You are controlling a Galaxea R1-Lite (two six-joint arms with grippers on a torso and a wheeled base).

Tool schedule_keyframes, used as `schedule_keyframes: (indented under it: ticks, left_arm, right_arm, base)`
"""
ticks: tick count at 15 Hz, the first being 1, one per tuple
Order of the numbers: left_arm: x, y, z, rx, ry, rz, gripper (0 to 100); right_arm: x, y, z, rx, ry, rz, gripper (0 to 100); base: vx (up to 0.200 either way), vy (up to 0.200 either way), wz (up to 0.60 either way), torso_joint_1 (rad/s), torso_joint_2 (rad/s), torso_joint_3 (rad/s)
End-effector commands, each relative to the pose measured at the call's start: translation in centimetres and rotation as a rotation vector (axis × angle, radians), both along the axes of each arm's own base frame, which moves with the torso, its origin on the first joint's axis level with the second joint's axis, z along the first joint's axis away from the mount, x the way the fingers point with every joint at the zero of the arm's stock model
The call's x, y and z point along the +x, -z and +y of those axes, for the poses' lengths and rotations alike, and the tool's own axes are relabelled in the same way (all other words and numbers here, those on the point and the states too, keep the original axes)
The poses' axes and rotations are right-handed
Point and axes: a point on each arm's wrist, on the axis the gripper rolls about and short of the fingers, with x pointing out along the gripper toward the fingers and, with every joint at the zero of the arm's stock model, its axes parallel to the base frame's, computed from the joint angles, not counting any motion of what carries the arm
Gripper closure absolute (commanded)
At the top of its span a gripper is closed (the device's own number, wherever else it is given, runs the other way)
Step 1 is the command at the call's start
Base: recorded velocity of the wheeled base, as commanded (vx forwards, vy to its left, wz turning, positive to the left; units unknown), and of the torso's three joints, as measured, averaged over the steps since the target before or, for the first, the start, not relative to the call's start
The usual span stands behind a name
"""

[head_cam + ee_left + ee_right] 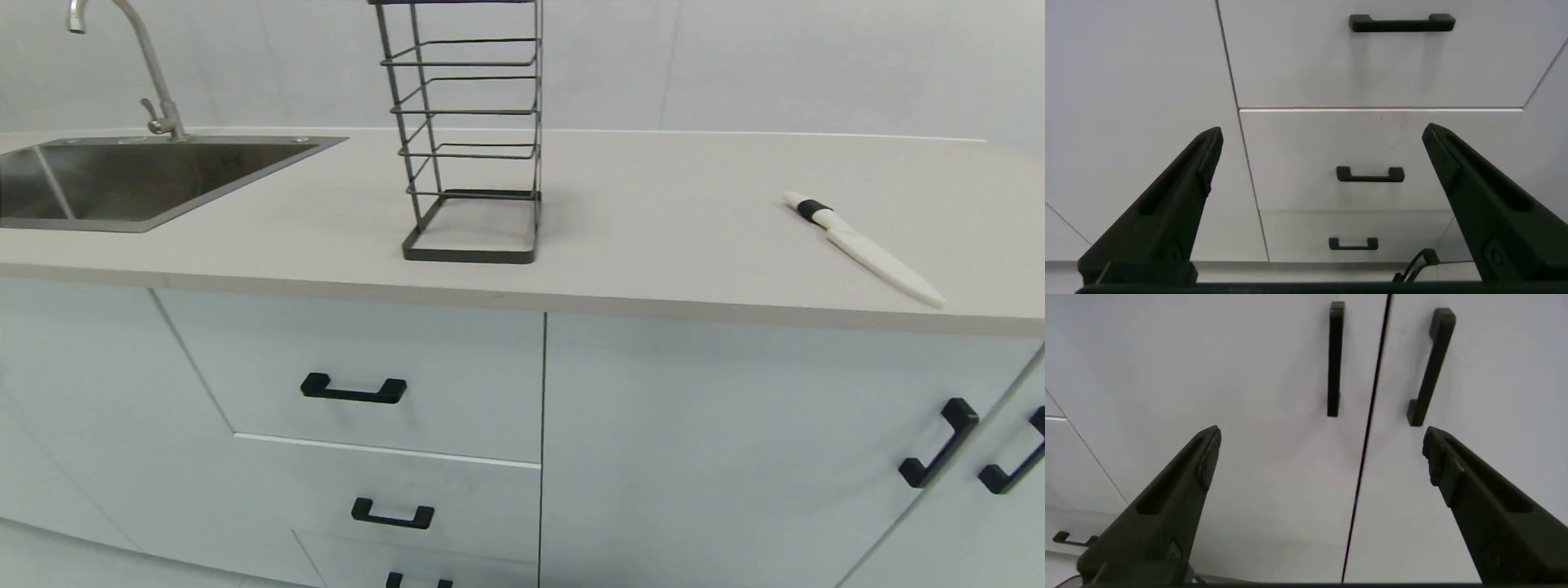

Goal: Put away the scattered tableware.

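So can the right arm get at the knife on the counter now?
Probably yes. The knife lies alone at the right of the counter, nothing around it. The right pincer is open but faces the cabinet doors below, so it must rise first.

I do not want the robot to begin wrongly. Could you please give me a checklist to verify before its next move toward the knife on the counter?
1. Target located: ok, the knife lies flat on the countertop, on its right side near the front edge.
2. Left side free: ok, the left gripper has its fingers open, holds nothing and faces the drawers.
3. Right side free: ok, the right gripper has its fingers open, holds nothing and faces the cabinet doors.
4. Obstacle clearance: ok, the wire rack stands upright, well apart from the knife.
5. Storage open: not ok, all drawers are shut.
6. Blade covered: cannot tell.
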Motion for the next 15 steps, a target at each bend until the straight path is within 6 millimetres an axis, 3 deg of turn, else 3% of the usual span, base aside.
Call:
schedule_keyframes:
  ticks: [1, 7, 15]
  left_arm:
    - [0.01, -0.02, 0.00, 0.001, 0.000, 0.000, 0]
    - [0.01, -0.02, 0.01, 0.002, -0.004, 0.000, 0]
    - [0.01, 0.00, 0.01, -0.001, -0.003, 0.001, 0]
  right_arm:
    - [0.01, 0.00, 0.00, -0.001, -0.001, 0.002, 0]
    - [0.01, 0.00, 0.00, 0.000, -0.001, 0.002, 0]
    - [0.01, 0.00, 0.00, 0.000, 0.001, 0.002, 0]
  base:
    - [0.000, 0.000, 0.00, 0.000, 0.00, 0.000]
    - [0.000, -0.167, 0.00, 0.001, 0.00, 0.003]
    - [0.000, 0.000, 0.07, 0.000, 0.00, 0.000]
